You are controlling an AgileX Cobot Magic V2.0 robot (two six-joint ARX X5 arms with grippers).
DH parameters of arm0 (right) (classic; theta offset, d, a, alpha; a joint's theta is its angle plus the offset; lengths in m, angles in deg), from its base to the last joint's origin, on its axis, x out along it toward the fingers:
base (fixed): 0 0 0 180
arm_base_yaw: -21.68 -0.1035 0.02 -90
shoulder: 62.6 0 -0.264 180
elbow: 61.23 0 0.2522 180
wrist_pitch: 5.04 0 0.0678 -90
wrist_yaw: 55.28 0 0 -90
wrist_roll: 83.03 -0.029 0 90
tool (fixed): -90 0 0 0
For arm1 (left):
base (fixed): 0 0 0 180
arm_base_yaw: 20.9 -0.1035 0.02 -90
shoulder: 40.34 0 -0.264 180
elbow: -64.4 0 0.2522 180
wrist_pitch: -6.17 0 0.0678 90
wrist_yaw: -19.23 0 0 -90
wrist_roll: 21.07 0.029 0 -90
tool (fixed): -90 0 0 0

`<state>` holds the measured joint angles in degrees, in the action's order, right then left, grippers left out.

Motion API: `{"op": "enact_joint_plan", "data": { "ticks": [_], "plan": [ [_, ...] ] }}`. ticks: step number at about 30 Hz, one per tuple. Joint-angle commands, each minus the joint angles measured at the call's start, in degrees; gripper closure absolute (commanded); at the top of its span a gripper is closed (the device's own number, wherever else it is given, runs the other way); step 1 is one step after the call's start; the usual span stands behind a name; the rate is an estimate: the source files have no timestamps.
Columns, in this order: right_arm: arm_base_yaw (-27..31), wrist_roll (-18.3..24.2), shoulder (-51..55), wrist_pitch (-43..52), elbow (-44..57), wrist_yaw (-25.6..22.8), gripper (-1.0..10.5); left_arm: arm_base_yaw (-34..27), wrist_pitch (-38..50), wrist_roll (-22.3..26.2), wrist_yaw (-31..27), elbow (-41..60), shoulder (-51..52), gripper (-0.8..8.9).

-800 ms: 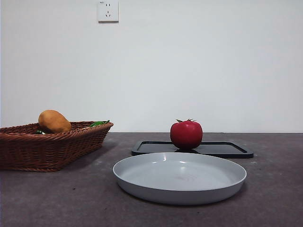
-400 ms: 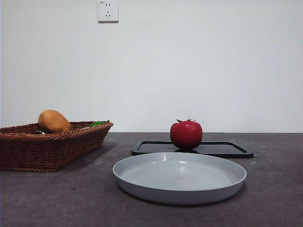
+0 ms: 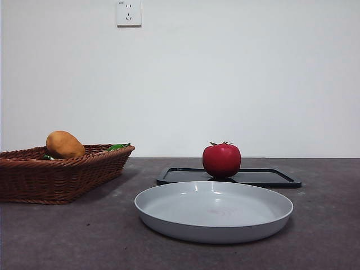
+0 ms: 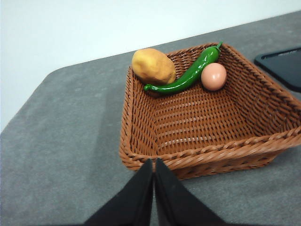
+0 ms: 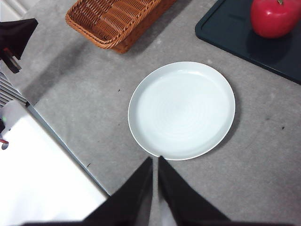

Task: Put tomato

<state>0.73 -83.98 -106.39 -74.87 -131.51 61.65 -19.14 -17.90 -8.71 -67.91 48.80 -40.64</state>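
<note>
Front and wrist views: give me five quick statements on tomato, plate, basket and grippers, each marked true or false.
1. The tomato sits on the black tray. True.
2. The grey plate holds the tomato. False: nothing lies in the plate.
3. The basket holds a potato, a green pepper and an egg. True.
4. The right gripper grips the tomato. False: its jaws are shut on nothing, above the table near the plate.
5. The left gripper is inside the basket. False: it is outside the basket's rim, jaws shut.
</note>
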Motion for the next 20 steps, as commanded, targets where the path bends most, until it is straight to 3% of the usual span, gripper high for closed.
{"op": "enact_joint_plan", "data": {
  "ticks": [1,20],
  "plan": [
    [-0.3,-0.5,-0.3,0.6,-0.4,0.1,9.4,0.0,-0.4,-1.7,-0.1,1.2,0.1,8.06],
    [0.2,-0.1,0.9,1.5,-0.5,0.1,9.4,0.0,-0.4,-1.7,-0.1,1.2,0.1,8.06]
  ]
}}
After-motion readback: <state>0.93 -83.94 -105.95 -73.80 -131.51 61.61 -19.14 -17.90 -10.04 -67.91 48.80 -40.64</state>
